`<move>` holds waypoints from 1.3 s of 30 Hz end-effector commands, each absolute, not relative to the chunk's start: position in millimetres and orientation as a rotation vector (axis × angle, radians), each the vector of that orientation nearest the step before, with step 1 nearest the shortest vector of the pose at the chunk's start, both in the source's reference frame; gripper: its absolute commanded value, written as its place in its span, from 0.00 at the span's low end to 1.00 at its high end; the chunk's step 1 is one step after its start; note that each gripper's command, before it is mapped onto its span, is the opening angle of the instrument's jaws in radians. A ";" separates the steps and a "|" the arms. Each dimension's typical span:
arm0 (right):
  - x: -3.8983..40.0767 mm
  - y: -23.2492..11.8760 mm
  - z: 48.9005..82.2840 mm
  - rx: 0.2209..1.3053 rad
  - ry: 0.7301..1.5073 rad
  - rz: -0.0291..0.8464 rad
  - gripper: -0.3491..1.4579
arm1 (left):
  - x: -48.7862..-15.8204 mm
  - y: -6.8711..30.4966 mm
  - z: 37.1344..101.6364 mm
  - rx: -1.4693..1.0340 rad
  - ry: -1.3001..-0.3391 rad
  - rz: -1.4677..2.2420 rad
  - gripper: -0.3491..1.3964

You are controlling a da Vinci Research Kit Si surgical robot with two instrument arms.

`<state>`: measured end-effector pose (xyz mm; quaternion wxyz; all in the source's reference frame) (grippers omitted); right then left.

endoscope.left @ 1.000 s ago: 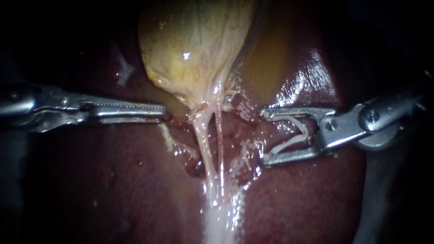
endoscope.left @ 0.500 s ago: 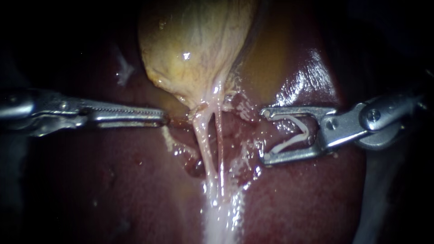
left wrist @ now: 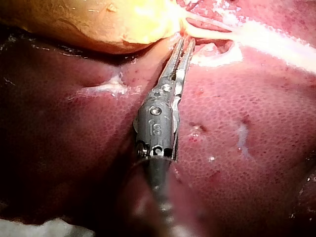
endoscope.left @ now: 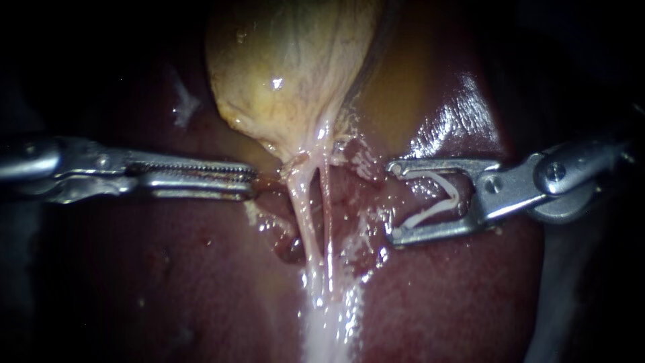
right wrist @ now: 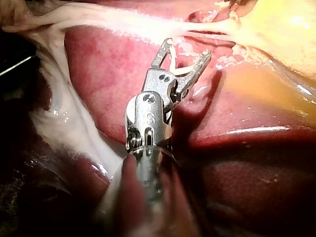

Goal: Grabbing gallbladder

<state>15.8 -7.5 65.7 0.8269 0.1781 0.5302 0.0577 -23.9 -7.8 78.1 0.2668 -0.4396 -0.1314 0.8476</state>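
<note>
The left instrument (endoscope.left: 250,178) is over the liver (endoscope.left: 168,269). Its hand is open just a crack and holds nothing. Its tip is just beside the narrow end of the gallbladder (endoscope.left: 289,74), so the grab is not done yet. The right instrument (endoscope.left: 393,200) has a wide hand that holds a white clip (endoscope.left: 430,212).

Silvery steel left instrument (endoscope.left: 251,179), right instrument (endoscope.left: 390,200), screw-pinned.
</note>
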 end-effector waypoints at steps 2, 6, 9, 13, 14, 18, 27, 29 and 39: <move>15.8 -7.5 65.8 0.378 1.126 0.123 0.46 | -24.2 -7.9 78.0 -1.188 -0.351 2.284 0.33; 15.9 -7.5 65.8 0.378 1.126 0.123 0.46 | -24.5 -7.8 77.7 -1.193 -0.349 2.279 0.37; 15.8 -7.5 65.8 0.378 1.126 0.123 0.46 | -24.5 -7.4 77.1 -1.196 -0.353 2.274 0.37; 15.8 -7.5 65.8 0.378 1.126 0.123 0.46 | -24.9 -7.0 76.7 -1.197 -0.352 2.276 0.39; 15.8 -7.5 65.8 0.378 1.126 0.123 0.46 | -25.0 -7.0 76.7 -1.196 -0.352 2.276 0.39; 15.9 -7.5 65.8 0.378 1.126 0.123 0.46 | -25.8 -6.8 76.8 -1.196 -0.345 2.279 0.39; 16.0 -7.4 65.8 0.378 1.126 0.124 0.46 | -27.6 -6.3 77.2 -1.200 -0.326 2.295 0.39; 16.1 -7.4 65.8 0.378 1.125 0.124 0.46 | -27.9 -6.2 77.4 -1.199 -0.325 2.294 0.39; 16.1 -7.4 65.7 0.378 1.125 0.124 0.46 | -28.5 -5.6 78.8 -1.200 -0.316 2.300 0.37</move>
